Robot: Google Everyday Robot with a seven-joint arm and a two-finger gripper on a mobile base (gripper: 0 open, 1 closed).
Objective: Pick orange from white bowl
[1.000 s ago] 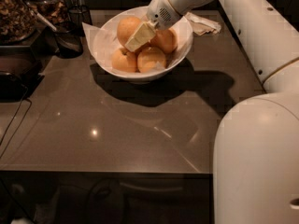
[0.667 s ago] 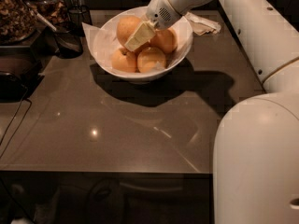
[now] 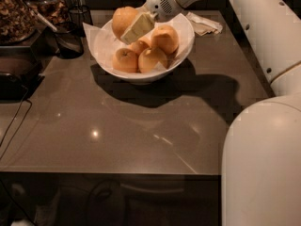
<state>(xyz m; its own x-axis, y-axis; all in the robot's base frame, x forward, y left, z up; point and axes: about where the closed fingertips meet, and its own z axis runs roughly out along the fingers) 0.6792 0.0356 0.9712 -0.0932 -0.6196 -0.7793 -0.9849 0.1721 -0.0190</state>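
The white bowl (image 3: 141, 74) stands at the back of the dark table and holds several oranges. My gripper (image 3: 129, 27) reaches in from the upper right and is shut on the orange (image 3: 120, 18), the top-left fruit. One pale finger (image 3: 138, 27) lies across the orange's front; the other finger is hidden behind it. The orange sits above the bowl's back-left rim, higher than the others. Smaller oranges (image 3: 125, 60) (image 3: 151, 59) (image 3: 165, 38) lie in the bowl below it.
A dark wire cup (image 3: 70, 36) stands left of the bowl. Jars of nuts (image 3: 16, 13) and a black appliance (image 3: 14, 74) with a cable are at far left. A crumpled napkin (image 3: 203, 25) lies by the bowl's back-right rim. My arm's white body (image 3: 263, 164) fills the right side.
The gripper and the orange have moved slightly up and to the left, away from the other oranges. The bowl has not moved.
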